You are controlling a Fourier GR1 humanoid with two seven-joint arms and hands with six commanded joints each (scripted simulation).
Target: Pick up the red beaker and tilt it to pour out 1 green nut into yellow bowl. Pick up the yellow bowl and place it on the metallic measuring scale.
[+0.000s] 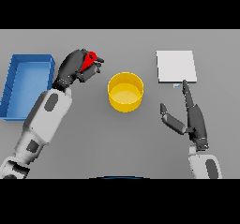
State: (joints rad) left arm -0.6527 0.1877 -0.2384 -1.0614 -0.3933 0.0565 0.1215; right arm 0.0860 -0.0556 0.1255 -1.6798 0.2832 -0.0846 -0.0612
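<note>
We saw the left arm (44,115) come in from the near left corner and reach diagonally toward the far side of the table (93,143), its white and grey forearm pointing up and a little to the right. At its end the left hand (72,68) was curled round the red beaker (90,61), thumb and fingers wrapped about it so that only part of the red showed between the dark fingers. The beaker sat tipped in that grasp, its top leaning toward the right, in the direction of the yellow bowl (125,93), but it was left of the bowl and apart from it, not over its rim. We could not make out a green nut anywhere, neither in the beaker nor in the bowl.

The right arm rose from the near right edge. The right hand (194,120) was spread wide and held nothing: its fingers lay straight, pointing far toward the scale (176,66), and the thumb stuck out to the left. One fingertip reached just to the near edge of the scale, where a small pale mark showed; we could read no writing on it or on anything else.

The yellow bowl stood upright in the middle of the table, between the two hands and touching neither. A blue tray (18,89) lay at the far left, just beside the left forearm.
</note>
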